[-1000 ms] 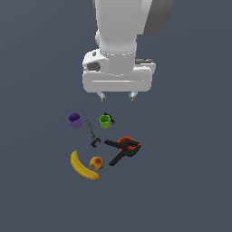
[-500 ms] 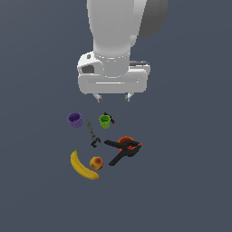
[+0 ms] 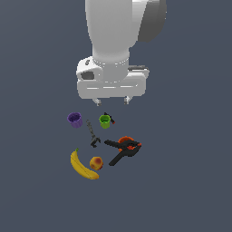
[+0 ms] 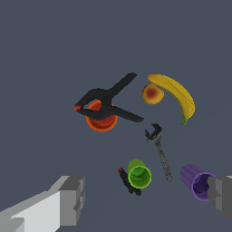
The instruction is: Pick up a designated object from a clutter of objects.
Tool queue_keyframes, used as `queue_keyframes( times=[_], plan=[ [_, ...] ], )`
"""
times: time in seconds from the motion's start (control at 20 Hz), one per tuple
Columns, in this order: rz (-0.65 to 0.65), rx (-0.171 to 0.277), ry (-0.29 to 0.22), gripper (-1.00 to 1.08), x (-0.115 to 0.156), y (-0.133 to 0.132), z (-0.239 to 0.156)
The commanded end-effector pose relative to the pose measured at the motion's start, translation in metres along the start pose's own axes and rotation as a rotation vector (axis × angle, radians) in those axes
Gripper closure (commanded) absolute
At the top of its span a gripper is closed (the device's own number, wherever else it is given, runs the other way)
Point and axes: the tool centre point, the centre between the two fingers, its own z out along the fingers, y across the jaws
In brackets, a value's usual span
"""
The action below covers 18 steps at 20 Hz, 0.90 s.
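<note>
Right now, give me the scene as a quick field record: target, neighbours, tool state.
target: green cup, on the surface, not held
nearest neighbour: small black and red item, right beside the green cup
other items: clamp over an orange-red cup, wrench, peach, banana, purple cup
tool: open, empty, above the cups, not over the peach

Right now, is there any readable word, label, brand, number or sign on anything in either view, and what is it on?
None: no text shows in either view.
The peach, banana, clamp, green cup, purple cup and wrench are plain renders without labels.
The arm's white housing and the open tool carry no marking that can be read.
</note>
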Motion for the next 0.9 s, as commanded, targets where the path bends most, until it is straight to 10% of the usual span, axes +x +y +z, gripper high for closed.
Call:
queue_keyframes(
  times=[0.0, 0.85],
  plan=[
    [-0.029, -0.001, 0.000, -0.92, 0.005, 0.003, 0.005],
    [-0.387, -0.011, -0.003, -0.92, 0.059, 0.035, 0.079]
  ],
)
